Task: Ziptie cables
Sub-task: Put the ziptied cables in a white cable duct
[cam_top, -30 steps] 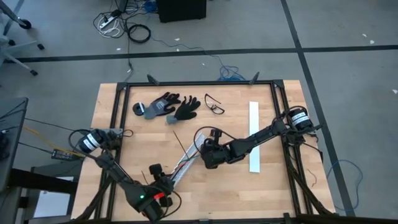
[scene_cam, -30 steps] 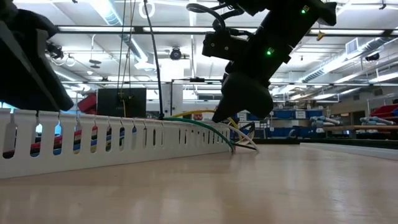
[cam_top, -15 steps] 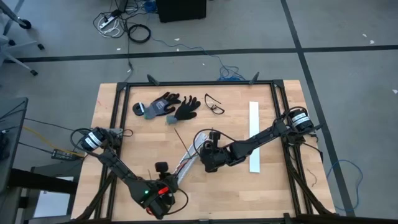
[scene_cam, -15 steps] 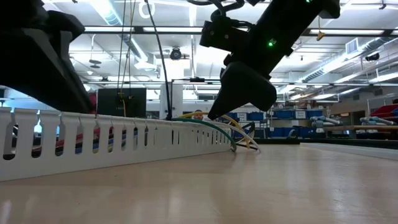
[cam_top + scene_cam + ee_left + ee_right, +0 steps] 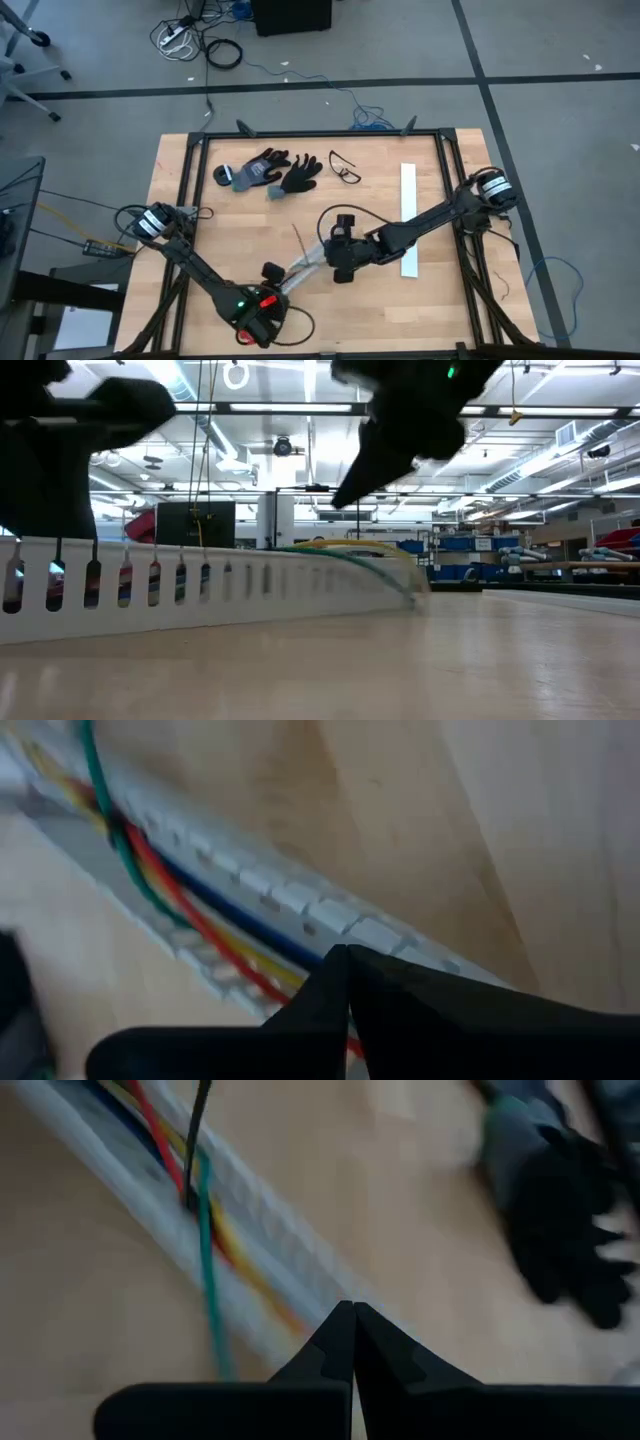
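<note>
A long white slotted strip (image 5: 302,268) lies slanted on the wooden table, with the cables (image 5: 190,915) running along inside it: red, yellow, blue and green wires. A thin black zip tie stands up from around the cables, partway along the strip. My left gripper (image 5: 276,284) is shut over the strip's near end, tips (image 5: 347,954) at the slotted wall. My right gripper (image 5: 331,262) is shut above the strip's far end (image 5: 300,1280). In the low view the green and yellow cables (image 5: 350,550) arch above the strip. My left gripper comes down at a slant onto the strip's slotted wall (image 5: 385,935), near the strip's near end, with a red cable (image 5: 180,900) running under it. Whether it pinches the wall, a cable or nothing, I cannot tell. My right gripper hangs over the strip's edge (image 5: 285,1250); whether it touches anything, I cannot tell.
At the table's far side lie a pair of black and grey gloves (image 5: 272,172), clear safety glasses (image 5: 345,168) and a small black roll (image 5: 222,177). A second white strip (image 5: 408,220) lies along the right side. Black frame rails (image 5: 190,180) border the table.
My left gripper has rolled about its own axis, shut, and shifted a little toward the table's right edge along the strip's near end. My right gripper has risen. The strip's far end, with the cables and the black zip tie, has slid toward the near right.
</note>
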